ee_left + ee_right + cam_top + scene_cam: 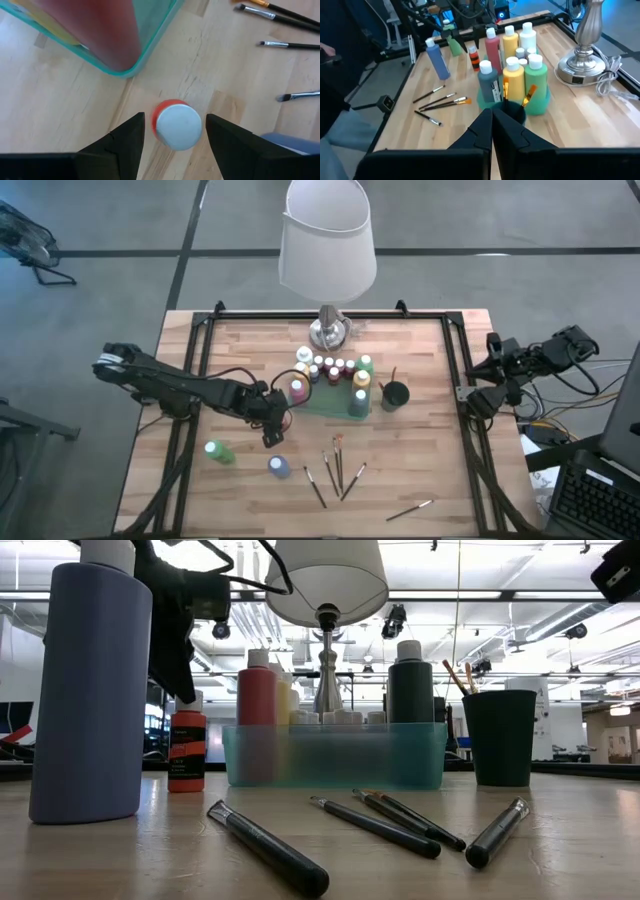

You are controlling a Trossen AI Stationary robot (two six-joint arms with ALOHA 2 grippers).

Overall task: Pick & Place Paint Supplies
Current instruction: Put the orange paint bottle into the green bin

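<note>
We see our left gripper point(175, 132) poised over a small orange-red paint bottle with a white cap point(176, 125), its fingers released and standing apart on either side of the cap without touching it. That bottle stands upright on the bare wooden table point(420, 470), just beside the rounded corner of the translucent teal plastic bin point(150, 47). In the low view the same bottle point(187, 750) sits close to the bin's end wall point(335, 758) with a narrow gap between them.

The bin holds the other upright bottles, among them a tall red one point(257, 690) and a dark green one point(410, 685). A black cup point(396, 394) with brushes stands just beside the bin's far end.

Toward the table's near edge lie five thin paintbrushes point(338, 465), with one more point(410, 509) apart nearer the edge. A blue bottle point(279, 467) and a green bottle point(218, 450) stand in the open wood on the left arm's side, well apart from the bin. The white-shaded lamp with a silver base point(328, 330) stands at the far edge.

Our right gripper point(492, 122) waits at the right rim of the table, fingers clenched together on nothing.
</note>
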